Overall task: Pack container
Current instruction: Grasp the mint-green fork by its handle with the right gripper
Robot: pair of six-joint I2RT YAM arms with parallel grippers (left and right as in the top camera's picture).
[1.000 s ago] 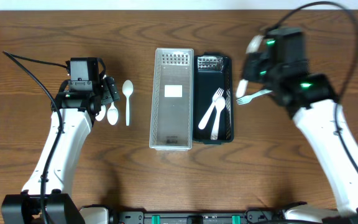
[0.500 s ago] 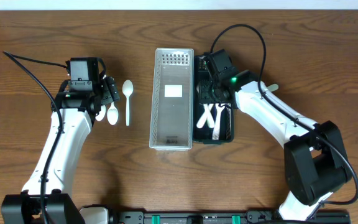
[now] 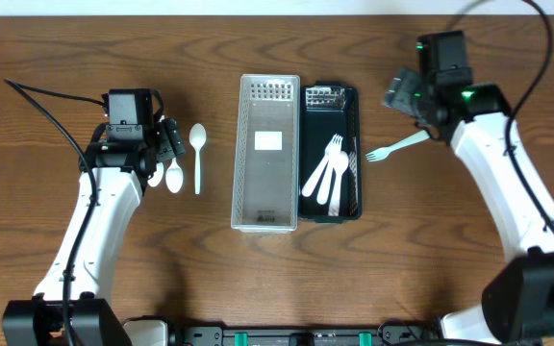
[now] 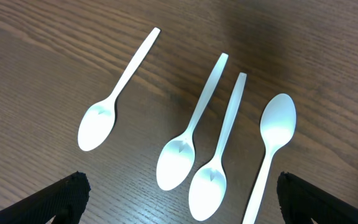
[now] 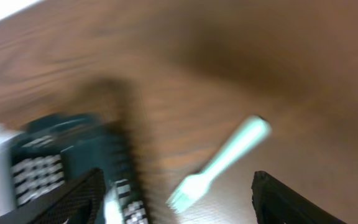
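Several white plastic spoons [image 4: 185,149] lie on the wood under my left gripper [image 4: 178,190], which is open and empty above them; in the overhead view they lie [image 3: 198,154] left of the white basket [image 3: 242,154]. The dark tray [image 3: 356,115] holds three white utensils [image 3: 327,171]. One more fork [image 3: 397,147] lies on the table right of the tray. My right gripper [image 3: 400,94] hovers open and empty above that fork [image 5: 219,165]; its view is blurred.
The white perforated basket holds only a white label [image 3: 268,141]. The dark tray [image 5: 55,155] shows at the left of the right wrist view. Bare wood surrounds both containers.
My right arm swung to the dark tray and back to the right. The tray went from two utensils to three. The left arm has not moved.
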